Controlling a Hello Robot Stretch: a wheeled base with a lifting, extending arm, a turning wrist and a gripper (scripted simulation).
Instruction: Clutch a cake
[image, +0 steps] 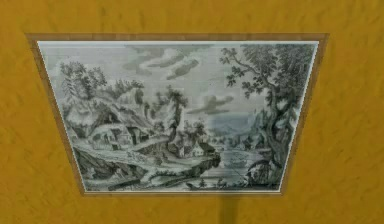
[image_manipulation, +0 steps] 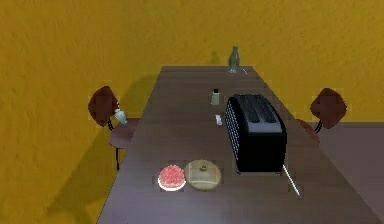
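pink cake (image_manipulation: 172, 178) on table (image_manipulation: 180, 110), just beside tan disc (image_manipulation: 204, 176), near toaster (image_manipulation: 255, 132)

Long brown table (image_manipulation: 180, 120), black toaster (image_manipulation: 255, 133), pink cake (image_manipulation: 172, 178), tan round lid (image_manipulation: 205, 175), far bottle (image_manipulation: 234, 60)

walls (image_manipulation: 60, 50) yellow, beyond table (image_manipulation: 180, 110) | table long, dark wood | brown chair (image_manipulation: 105, 103), second chair (image_manipulation: 328, 105) flank table | framed landscape print (image: 180, 115) on wall
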